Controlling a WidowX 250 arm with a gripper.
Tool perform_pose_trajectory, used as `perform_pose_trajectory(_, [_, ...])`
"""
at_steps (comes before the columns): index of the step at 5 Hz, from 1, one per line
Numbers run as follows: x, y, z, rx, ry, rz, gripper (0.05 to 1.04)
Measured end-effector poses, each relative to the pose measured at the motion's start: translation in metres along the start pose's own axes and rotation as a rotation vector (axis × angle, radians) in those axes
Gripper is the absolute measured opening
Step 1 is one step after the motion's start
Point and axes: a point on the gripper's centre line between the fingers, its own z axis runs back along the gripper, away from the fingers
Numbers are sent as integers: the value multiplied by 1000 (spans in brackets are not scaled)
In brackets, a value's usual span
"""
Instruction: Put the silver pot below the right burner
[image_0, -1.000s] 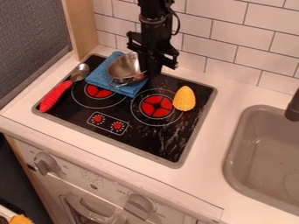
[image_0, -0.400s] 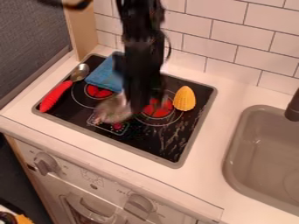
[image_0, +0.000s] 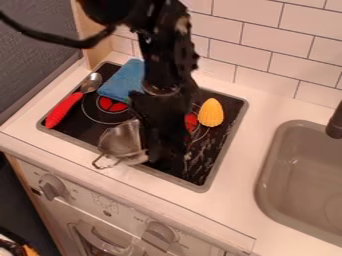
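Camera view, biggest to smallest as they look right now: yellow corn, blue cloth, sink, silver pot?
1. Sink, clearly largest.
2. Silver pot and blue cloth: too alike to rank, as the arm hides part of the cloth.
3. Yellow corn, smallest.

On the stovetop (image_0: 230, 107) you have a spoon (image_0: 69, 104) left of a cloth (image_0: 123, 82) and corn (image_0: 211, 113) farther right, with the pot (image_0: 120, 140) over its front edge and the sink (image_0: 262, 185) to its right

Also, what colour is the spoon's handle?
Red, seen best in the camera view, on the spoon's handle.
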Motion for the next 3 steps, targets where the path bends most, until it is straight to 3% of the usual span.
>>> perform_pose_trajectory(1, [3,-9,-17,-24,51,-13,291])
perform_pose_trajectory(2, [10,-14,-13,-59,26,-5,579])
perform_pose_trajectory(3, [13,-18,7,-94,-27,6,850])
